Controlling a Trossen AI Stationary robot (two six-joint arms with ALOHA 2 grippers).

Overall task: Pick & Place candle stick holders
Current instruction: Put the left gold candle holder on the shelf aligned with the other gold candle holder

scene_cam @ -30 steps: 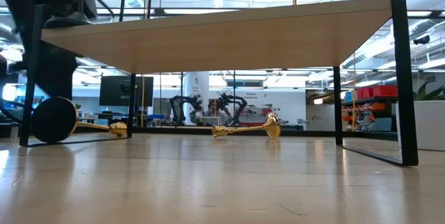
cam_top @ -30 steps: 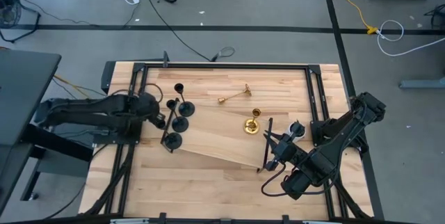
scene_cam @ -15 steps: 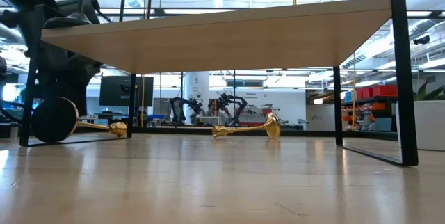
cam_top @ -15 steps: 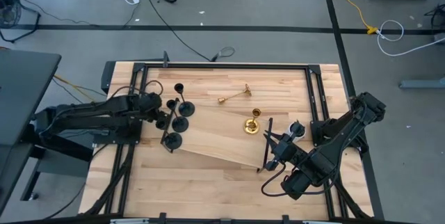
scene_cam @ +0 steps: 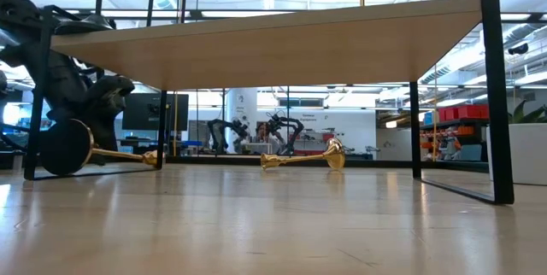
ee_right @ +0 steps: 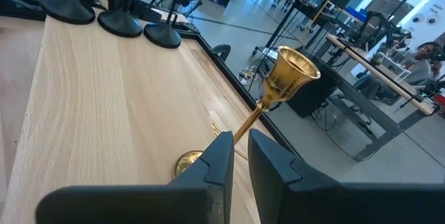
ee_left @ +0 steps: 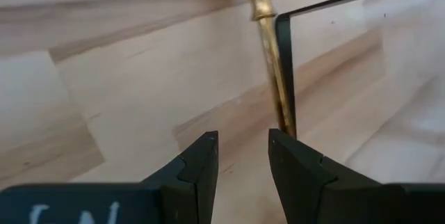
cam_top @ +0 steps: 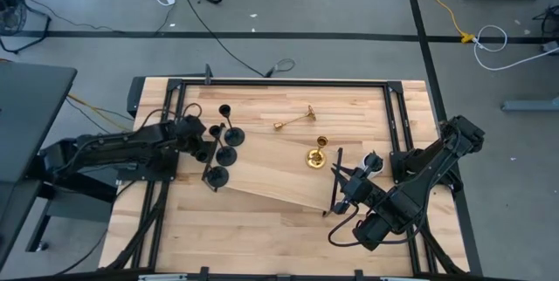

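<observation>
The left gripper (ee_left: pixel 242 156), fingers parted and empty, sits low on the tabletop (cam_top: pixel 288 207) beside the black candlesticks (cam_top: pixel 224 137). Just ahead lies a gold candlestick (ee_left: pixel 268 36), its stem running away from the gripper. Farther off, the right gripper (ee_right: pixel 238 156), nearly pressed together, idles near an upright gold candlestick (ee_right: pixel 274 95).

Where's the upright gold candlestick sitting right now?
In the high view, the upright gold candlestick stands on the raised board, right of centre, just ahead of the right pincer.
</observation>
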